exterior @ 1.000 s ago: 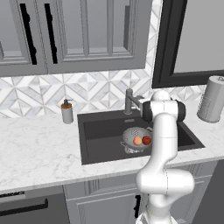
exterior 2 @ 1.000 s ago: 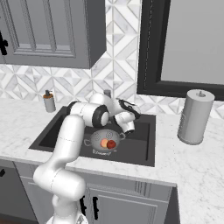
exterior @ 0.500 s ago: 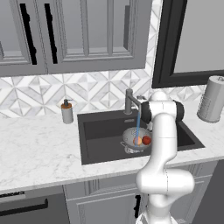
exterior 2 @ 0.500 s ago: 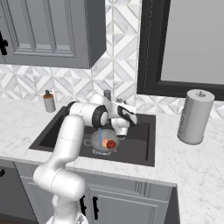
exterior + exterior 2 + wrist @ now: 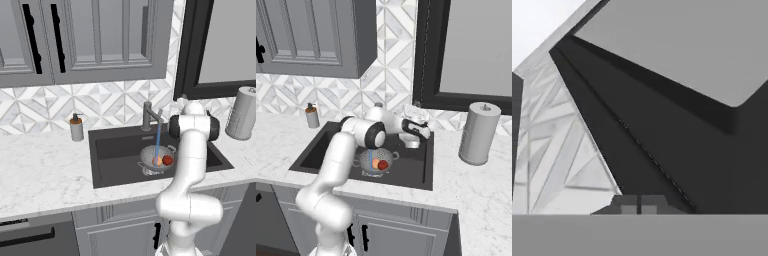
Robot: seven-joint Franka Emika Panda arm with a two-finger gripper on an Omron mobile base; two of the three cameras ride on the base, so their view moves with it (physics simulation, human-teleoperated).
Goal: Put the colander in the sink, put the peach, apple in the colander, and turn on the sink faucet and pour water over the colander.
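The colander [image 5: 157, 159] sits in the sink [image 5: 115, 150], peach [image 5: 157, 160] and apple [image 5: 168, 159] inside — water [image 5: 158, 140] pours on them (nearly done). The claw [image 5: 639, 205] is closed, holding nothing.

A glossy white arm [image 5: 189, 165] of rounded, tube-like segments rises on a bulbous white base, with dark grey bands ringing its joints. The wrist block [image 5: 415, 128] carries white casing over black parts. Two small dark finger tips [image 5: 628, 202] are squared and blocky.

Dark window frame [image 5: 677, 135] beside tiled wall [image 5: 557, 160]
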